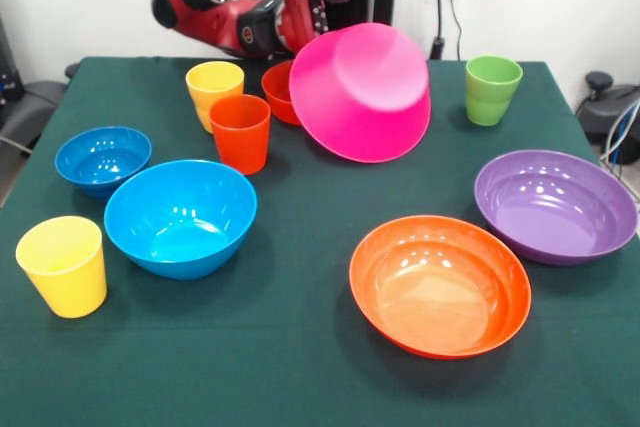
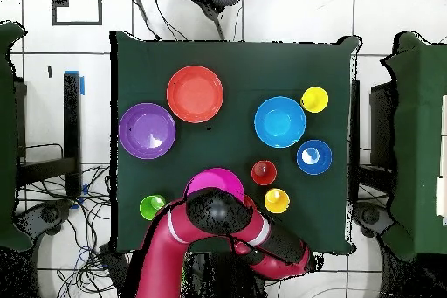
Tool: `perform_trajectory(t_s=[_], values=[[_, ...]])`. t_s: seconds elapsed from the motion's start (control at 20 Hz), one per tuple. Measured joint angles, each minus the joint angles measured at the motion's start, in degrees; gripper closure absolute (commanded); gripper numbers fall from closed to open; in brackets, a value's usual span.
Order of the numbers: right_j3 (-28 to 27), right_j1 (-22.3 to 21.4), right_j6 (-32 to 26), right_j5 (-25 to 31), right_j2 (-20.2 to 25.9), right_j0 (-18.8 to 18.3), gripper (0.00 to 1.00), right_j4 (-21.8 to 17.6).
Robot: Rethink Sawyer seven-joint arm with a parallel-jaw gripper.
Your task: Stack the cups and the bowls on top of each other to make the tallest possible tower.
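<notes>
We see the pink bowl (image 1: 365, 92) tilted up at the far side of the table (image 1: 290, 357), its base facing us, in front of the small orange bowl (image 1: 279, 90). The hand (image 1: 300, 22) sits behind its rim; whether it pinches the bowl we cannot tell. Nothing is stacked.

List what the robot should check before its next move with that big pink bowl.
1. Pink bowl level: not ok, it is steeply tilted.
2. Hold on it secure: cannot tell, the grip is hidden behind the bowl.
3. Room around it: not ok, the small orange bowl and the orange-red cup stand close by.
4. Medium blue bowl upright and free: ok.
5. Tower begun: not ok, no bowl rests on another.
</notes>
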Motion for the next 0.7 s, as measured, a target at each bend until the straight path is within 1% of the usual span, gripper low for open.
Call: perform_trajectory(t_s=[0.35, 0.7], values=[[-0.1, 1.5, 0.0, 0.0, -2.8, 0.7, 0.0, 2.2], [-0.1, 3.3, 0.0, 0.0, -7.5, 2.9, 0.0, 5.4]])
